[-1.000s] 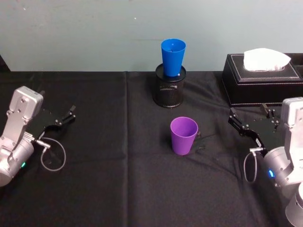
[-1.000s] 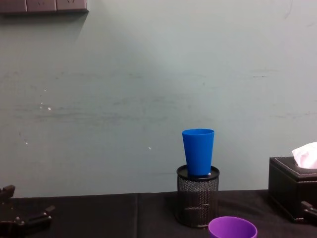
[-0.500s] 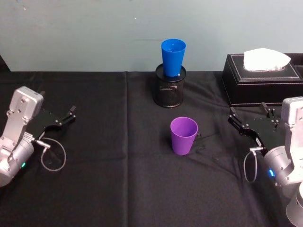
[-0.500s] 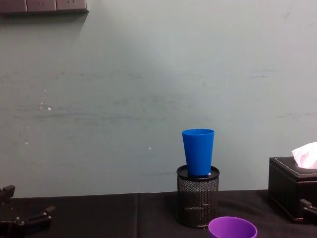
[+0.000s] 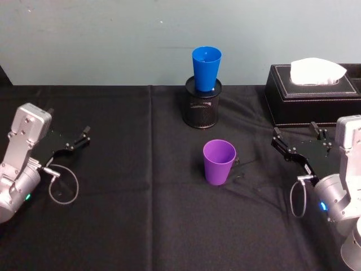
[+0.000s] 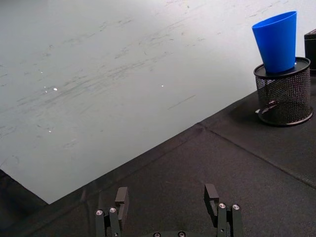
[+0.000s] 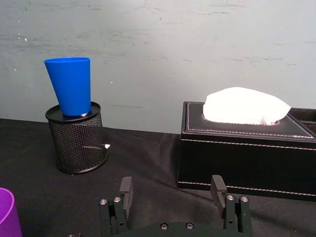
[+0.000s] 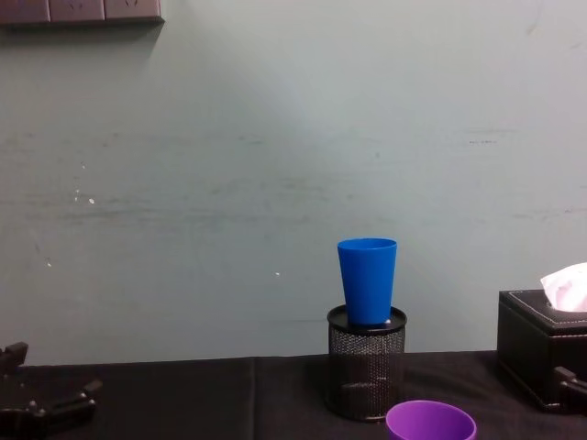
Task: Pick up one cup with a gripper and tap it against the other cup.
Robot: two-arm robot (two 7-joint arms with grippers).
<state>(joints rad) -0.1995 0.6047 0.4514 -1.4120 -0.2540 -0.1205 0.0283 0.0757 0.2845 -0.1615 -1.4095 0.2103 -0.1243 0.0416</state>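
On black tablecloth [image 5: 141, 226]: purple cup [image 5: 219, 162]; pale wall [image 5: 113, 39] behind.

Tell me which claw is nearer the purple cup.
Right. The right claw sits open just right of the purple cup; the left claw, also open, rests far off near the table's left edge.

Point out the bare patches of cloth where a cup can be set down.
Free: between left gripper and purple cup; also the near edge. Crowded: the back right, with blue cup on mesh holder, tissue box, right gripper.
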